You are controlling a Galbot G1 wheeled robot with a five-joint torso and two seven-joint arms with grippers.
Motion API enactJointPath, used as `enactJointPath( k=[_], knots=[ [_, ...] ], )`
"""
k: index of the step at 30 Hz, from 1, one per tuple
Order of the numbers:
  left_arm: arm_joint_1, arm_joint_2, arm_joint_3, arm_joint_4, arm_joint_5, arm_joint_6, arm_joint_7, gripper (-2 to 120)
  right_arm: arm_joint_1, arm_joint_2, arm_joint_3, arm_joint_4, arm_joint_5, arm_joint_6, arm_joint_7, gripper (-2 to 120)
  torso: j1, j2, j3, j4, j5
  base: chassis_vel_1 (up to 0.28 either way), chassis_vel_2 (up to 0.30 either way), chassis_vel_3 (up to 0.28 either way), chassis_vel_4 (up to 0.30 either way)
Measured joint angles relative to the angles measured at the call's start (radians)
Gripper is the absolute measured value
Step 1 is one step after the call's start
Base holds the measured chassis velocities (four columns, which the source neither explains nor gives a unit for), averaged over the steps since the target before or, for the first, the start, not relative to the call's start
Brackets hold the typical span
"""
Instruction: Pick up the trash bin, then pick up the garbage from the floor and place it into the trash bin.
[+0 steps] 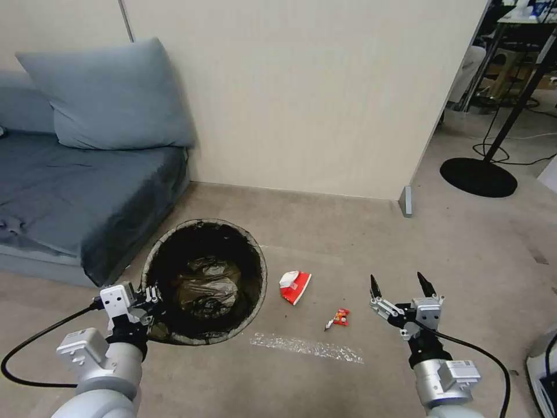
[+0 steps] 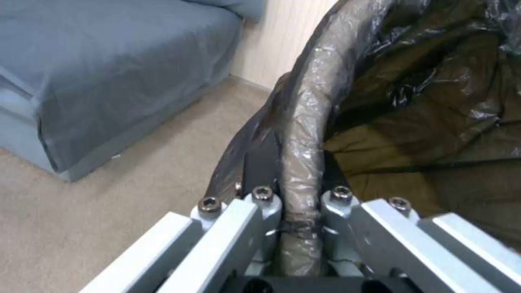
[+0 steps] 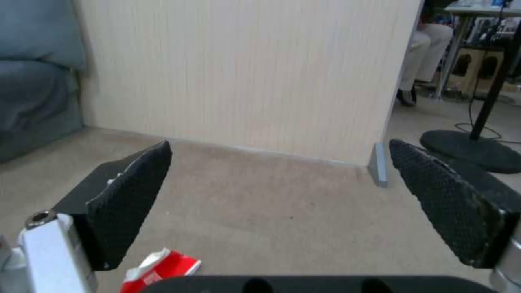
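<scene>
The trash bin (image 1: 255, 255), round with a dark bag liner, is held up at my left. My left gripper (image 1: 152, 299) is shut on its left rim (image 2: 307, 134), one finger outside the rim and one inside. On the floor to the bin's right lies the garbage: a red-and-white carton (image 1: 294, 287) and a small red wrapper (image 1: 339, 317). My right gripper (image 1: 402, 285) hangs open to the right of the wrapper, nothing between its textured pads (image 3: 130, 195). The carton (image 3: 163, 266) also peeks in below that gripper.
A blue-grey sofa (image 1: 69, 191) with a cushion stands at the left, close to the bin. A beige partition wall (image 1: 301, 98) runs behind, with a grey foot (image 1: 405, 201). A black stand base (image 1: 478, 177) sits at the back right. A pale tape strip (image 1: 307, 346) marks the floor.
</scene>
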Motion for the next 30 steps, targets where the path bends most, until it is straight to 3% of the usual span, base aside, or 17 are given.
enactJointPath(
  k=[5,12,17,30],
  knots=[
    [0.001,0.012,-0.005,-0.009,-0.002,0.0,0.0,3,0.008,-0.094,0.001,-0.019,0.04,-0.027,0.014,100,0.0,0.0,0.0,0.0,0.0,0.0,0.0,0.0,0.0],
    [0.012,0.031,-0.027,-0.03,-0.014,0.001,0.003,3,0.065,-0.285,-0.008,-0.11,0.162,-0.115,0.054,100,0.0,0.0,0.0,0.0,0.0002,0.0,0.0,0.0,0.0],
    [0.029,0.035,-0.039,-0.03,-0.015,0.002,0.008,3,0.094,-0.366,-0.029,-0.17,0.245,-0.166,0.066,100,0.0,0.0,0.0,0.0,0.0001,0.0,0.0,0.0,0.0],
    [0.056,0.026,-0.036,-0.031,0.007,0.003,0.013,3,0.146,-0.465,-0.105,-0.346,0.308,-0.182,0.055,100,0.0,0.0,0.0,0.0,-0.0001,0.0,0.0,0.0,0.0]
  ],
)
